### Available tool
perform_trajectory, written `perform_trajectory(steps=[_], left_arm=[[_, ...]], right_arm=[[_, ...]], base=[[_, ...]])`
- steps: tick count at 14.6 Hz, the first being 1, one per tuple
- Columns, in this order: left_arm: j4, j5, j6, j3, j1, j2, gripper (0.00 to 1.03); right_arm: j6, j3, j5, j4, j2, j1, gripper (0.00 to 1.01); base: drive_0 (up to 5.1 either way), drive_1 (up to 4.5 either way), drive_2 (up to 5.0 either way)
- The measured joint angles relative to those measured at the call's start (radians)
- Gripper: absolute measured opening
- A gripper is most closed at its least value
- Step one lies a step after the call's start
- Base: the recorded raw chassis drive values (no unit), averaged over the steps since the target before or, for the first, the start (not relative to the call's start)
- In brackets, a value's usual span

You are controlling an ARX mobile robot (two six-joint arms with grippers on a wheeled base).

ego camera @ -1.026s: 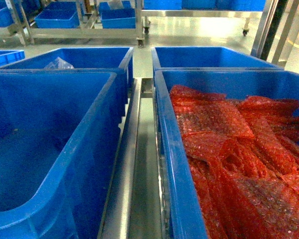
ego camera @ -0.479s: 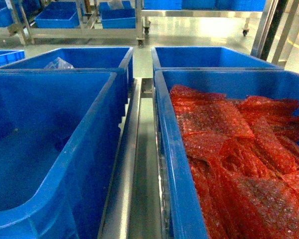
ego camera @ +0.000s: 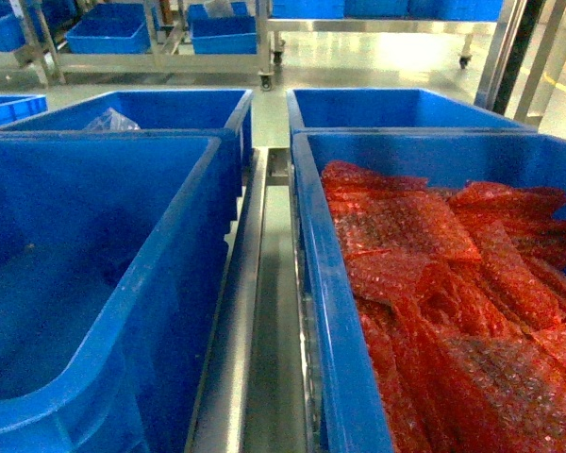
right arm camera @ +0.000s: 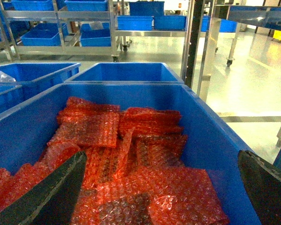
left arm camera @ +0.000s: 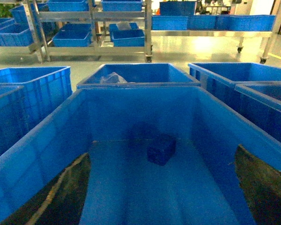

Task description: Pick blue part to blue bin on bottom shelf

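The blue part (left arm camera: pixel 161 148) lies alone on the floor of the left bin (left arm camera: pixel 131 101), placed clear of the walls, so a straight reach down should suffice. The left claw (left arm camera: pixel 161 197) hangs above it, fingers (left arm camera: pixel 56 197) spread wide and empty. The right claw (right arm camera: pixel 159 197) idles, equally wide, over red bubble wrap (right arm camera: pixel 126 154) in the right bin (right arm camera: pixel 210 136).

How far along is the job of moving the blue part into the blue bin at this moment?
Nothing looks done yet. The blue part lies on the floor of the near left bin, untouched. In hand: the left tool hangs open over that bin, holding nothing; the right tool hangs open over the bin of red bubble wrap. Left: grasp, carry and place the part. A bottom shelf is visible in the background.
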Motion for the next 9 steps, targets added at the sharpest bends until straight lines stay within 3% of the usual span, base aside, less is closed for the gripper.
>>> perform_trajectory(steps=[1,7,9], left_arm=[[0.0,0.0,0.002,0.0,0.0,0.0,1.0],[0.0,0.0,0.001,0.0,0.0,0.0,0.98],[-0.004,0.0,0.001,0.0,0.0,0.0,0.98]], right_arm=[[0.0,0.0,0.0,0.0,0.0,0.0,0.98],[0.0,0.0,0.0,0.0,0.0,0.0,0.98],[0.0,0.0,0.0,-0.001,0.0,0.0,0.98]], base=[[0.0,0.0,0.0],[0.0,0.0,0.0],[0.1,-4.07,4.3]])
